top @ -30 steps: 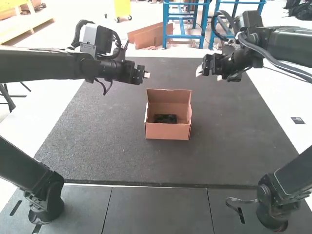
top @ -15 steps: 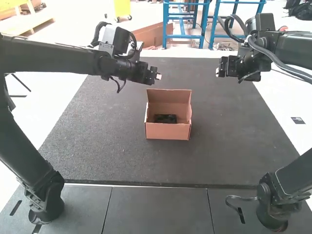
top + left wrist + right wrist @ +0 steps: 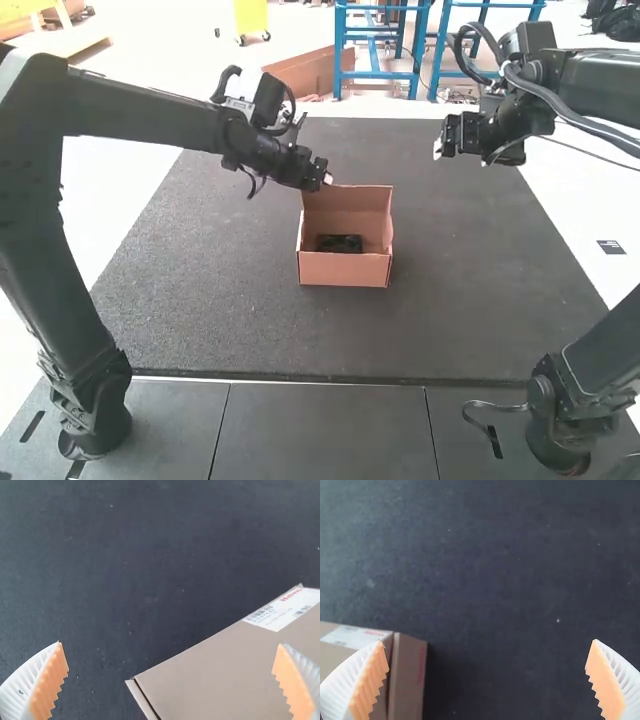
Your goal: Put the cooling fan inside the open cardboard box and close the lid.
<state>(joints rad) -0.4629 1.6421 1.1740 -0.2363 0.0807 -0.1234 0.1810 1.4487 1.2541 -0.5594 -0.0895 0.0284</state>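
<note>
- High view: the left arm (image 3: 260,145) has swung in and come down over the last second. The left jaws now sit at the back-left corner of the upright lid (image 3: 347,205) of the cardboard box (image 3: 345,268); whether they touch it I cannot tell.
- Left wrist view: the orange pads (image 3: 47,680) stand wide apart, so the left jaws are open, with the lid's brown panel lying between them.
- The cooling fan (image 3: 340,242) is the dark shape on the box floor, already inside. The box stands mid-surface on the dark mat (image 3: 200,270).
- The right arm (image 3: 500,125) has pulled back to the right and hangs high, behind and to the right of the box. The right jaws are open too, their pads (image 3: 367,680) spread over bare mat.
- Placing looks done and only the closing is left. The left arm's approach reads as lining up to tip the lid forward and down.
</note>
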